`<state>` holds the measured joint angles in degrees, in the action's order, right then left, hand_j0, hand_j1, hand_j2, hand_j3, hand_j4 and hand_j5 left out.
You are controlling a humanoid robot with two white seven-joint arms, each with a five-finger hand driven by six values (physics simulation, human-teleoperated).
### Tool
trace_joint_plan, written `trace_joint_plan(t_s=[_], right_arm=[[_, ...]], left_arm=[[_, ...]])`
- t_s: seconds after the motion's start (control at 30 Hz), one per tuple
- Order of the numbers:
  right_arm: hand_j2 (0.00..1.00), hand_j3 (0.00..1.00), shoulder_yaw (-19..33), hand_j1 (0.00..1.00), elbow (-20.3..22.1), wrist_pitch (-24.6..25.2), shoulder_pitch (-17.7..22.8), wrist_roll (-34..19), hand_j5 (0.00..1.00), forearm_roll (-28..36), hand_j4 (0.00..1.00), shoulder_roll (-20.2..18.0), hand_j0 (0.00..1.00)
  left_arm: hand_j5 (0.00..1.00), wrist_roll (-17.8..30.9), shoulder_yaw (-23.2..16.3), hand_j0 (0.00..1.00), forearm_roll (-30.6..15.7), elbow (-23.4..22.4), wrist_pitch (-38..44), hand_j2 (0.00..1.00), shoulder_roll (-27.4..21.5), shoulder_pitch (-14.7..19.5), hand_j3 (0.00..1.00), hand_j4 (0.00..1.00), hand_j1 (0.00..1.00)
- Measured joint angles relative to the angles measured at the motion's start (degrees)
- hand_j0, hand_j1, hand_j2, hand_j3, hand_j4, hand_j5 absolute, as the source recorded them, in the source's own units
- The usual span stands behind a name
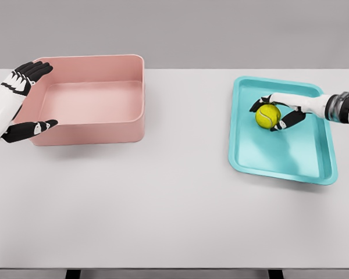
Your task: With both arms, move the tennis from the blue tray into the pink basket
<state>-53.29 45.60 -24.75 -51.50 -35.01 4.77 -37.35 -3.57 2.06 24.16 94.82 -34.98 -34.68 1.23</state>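
Note:
A yellow tennis ball lies in the upper part of the blue tray at the right of the table. My right hand reaches in from the right edge, its black fingers curled round the ball from above and below. The pink basket stands at the left, hollow inside. My left hand is at the basket's left end, spread wide, with fingers by the back corner and the thumb by the front corner.
The white table stretches wide between the basket and the tray, and its front edge runs along the bottom of the view.

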Motion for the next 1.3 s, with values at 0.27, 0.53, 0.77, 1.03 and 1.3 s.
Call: trace_joint_plan(t_s=[0.27, 0.53, 0.77, 1.03, 1.3], right_arm=[[0.4, 0.4, 1.12, 0.4, 1.86, 0.12, -0.35, -0.01, 0.4, 0.71, 0.4, -0.59, 0.4], [0.4, 0.4, 4.54, 0.4, 17.58, -0.76, 0.61, -0.04, 0.4, 0.81, 0.4, -1.57, 0.4], [0.4, 0.4, -4.72, 0.4, 39.74, -1.7, 1.41, 0.0, 0.4, -1.69, 0.4, 0.39, 0.4], [0.43, 0.43, -12.46, 0.43, 49.1, -1.69, 1.85, -0.01, 0.43, -5.0, 0.43, 2.5, 0.43], [0.65, 0.65, -12.67, 0.65, 43.44, -0.18, 1.76, 0.01, 0.65, -7.97, 0.65, 5.14, 0.65]], left_arm=[[1.0, 0.0, 0.04, 1.0, 0.0, 0.0, 0.0, 1.0, -0.01, -0.09, 1.0, 1.0, 1.0], [1.0, 0.0, 0.05, 1.0, 0.0, 0.0, 0.0, 1.0, 0.0, -0.09, 1.0, 1.0, 1.0], [1.0, 0.0, 0.32, 1.0, 0.0, 0.04, 0.0, 1.0, 0.01, -0.09, 1.0, 1.0, 1.0], [1.0, 0.0, 0.39, 1.0, 0.0, 0.04, 0.0, 1.0, 0.01, -0.09, 1.0, 1.0, 1.0], [1.0, 0.0, 0.4, 1.0, 0.01, 0.12, 0.0, 1.0, 0.01, -0.53, 1.0, 1.0, 1.0]])
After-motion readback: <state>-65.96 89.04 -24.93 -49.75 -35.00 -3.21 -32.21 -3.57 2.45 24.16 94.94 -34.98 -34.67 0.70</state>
